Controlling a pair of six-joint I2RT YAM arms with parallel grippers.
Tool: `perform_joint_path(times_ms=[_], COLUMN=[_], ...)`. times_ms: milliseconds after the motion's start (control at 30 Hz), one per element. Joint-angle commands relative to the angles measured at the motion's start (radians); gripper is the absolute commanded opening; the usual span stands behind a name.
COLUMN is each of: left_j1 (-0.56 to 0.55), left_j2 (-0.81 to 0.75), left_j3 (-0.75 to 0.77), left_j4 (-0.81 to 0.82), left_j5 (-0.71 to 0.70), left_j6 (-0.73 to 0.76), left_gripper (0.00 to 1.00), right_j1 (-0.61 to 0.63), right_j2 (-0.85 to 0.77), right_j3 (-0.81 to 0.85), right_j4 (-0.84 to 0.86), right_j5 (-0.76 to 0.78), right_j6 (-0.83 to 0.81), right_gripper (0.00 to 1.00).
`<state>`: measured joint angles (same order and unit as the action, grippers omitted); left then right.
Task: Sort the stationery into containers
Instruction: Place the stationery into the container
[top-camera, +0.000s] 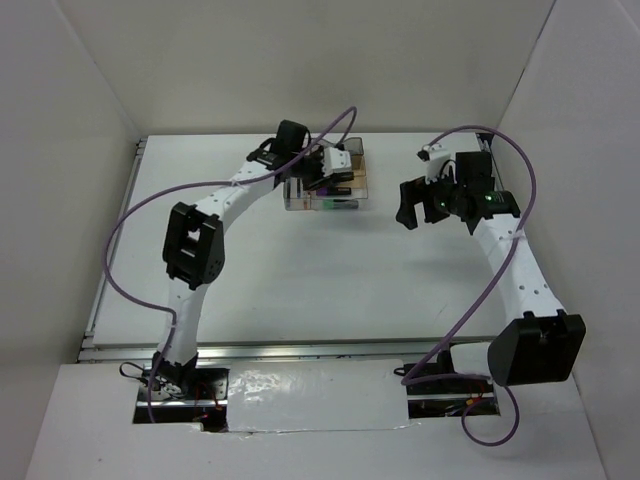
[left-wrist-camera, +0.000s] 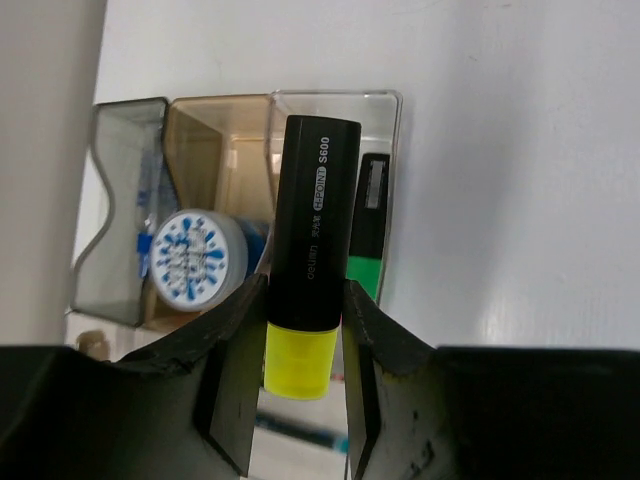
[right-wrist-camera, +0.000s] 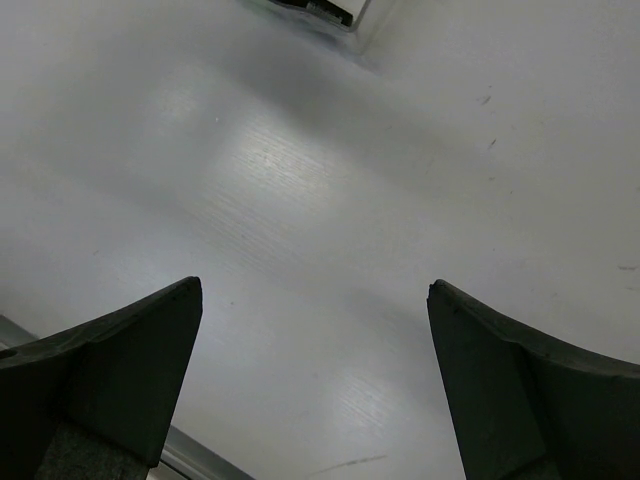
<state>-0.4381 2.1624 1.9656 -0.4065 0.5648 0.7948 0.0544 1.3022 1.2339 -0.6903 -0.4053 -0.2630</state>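
1. Left fingers (left-wrist-camera: 232, 350), lower centre of the left wrist view: partly closed and clamped on both sides of a stubby black-barrelled highlighter with a yellow end (left-wrist-camera: 312, 250). The barrel runs up the frame, and the yellow end sits lowest, between the fingers.
2. The translucent smoky-brown plastic desk organiser (left-wrist-camera: 220, 130) fills the upper left of the same view. The held highlighter is above it, in front of the line where a brown compartment meets the clear right-hand one (whether it touches the organiser cannot be told).
3. Contents seen here: a round blue-and-white tub (left-wrist-camera: 190, 258) is in the brown compartment, left of the held highlighter. A green highlighter with a black cap (left-wrist-camera: 368, 240) lies in the clear compartment, just beside the held one on its right.
4. In the top view, the organiser stands at the upper centre of the white bench (top-camera: 330, 290), and the left arm reaches over it.
5. Right fingers (right-wrist-camera: 130, 360), lower corners of the right wrist view: spread wide with nothing between them, and only bare bench below. In the top view they lie right of the organiser, well apart from it.
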Motion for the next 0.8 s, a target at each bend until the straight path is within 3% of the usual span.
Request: perform_joint_path(times_ms=[0, 100, 300, 367, 400, 533, 667, 767], left_j1=[-0.039, -0.056, -0.06, -0.06, -0.062, -0.062, -0.07, -0.05], left_j2=[0.077, 0.126, 0.155, 0.168, 0.168, 0.16, 0.122, -0.011], left_j3=[0.03, 0.081, 0.065, 0.067, 0.067, 0.049, 0.078, 0.092], left_j4=[0.162, 0.149, 0.186, 0.181, 0.186, 0.224, 0.221, 0.244], left_j5=[-0.069, -0.094, -0.135, -0.135, -0.135, -0.135, -0.137, -0.134], left_j6=[-0.08, -0.065, -0.026, -0.025, -0.032, -0.058, -0.094, -0.279], left_gripper=[0.27, 0.28, 0.39, 0.49, 0.62, 0.8, 0.92, 0.96], right_j1=[-0.028, -0.044, -0.079, -0.083, -0.085, -0.085, -0.085, -0.088], right_j2=[-0.066, -0.084, -0.086, -0.083, -0.083, -0.087, -0.084, -0.092], right_j3=[-0.025, -0.046, -0.059, -0.059, -0.06, -0.062, -0.042, -0.017], right_j4=[0.054, 0.057, 0.052, 0.051, 0.052, 0.055, 0.049, 0.041], right_j5=[-0.039, -0.049, -0.076, -0.082, -0.082, -0.082, -0.084, -0.084], right_j6=[0.028, 0.027, 0.025, 0.022, 0.021, 0.015, 0.019, 0.034], right_gripper=[1.0, 1.0, 1.0, 1.0, 1.0, 1.0, 1.0, 1.0])
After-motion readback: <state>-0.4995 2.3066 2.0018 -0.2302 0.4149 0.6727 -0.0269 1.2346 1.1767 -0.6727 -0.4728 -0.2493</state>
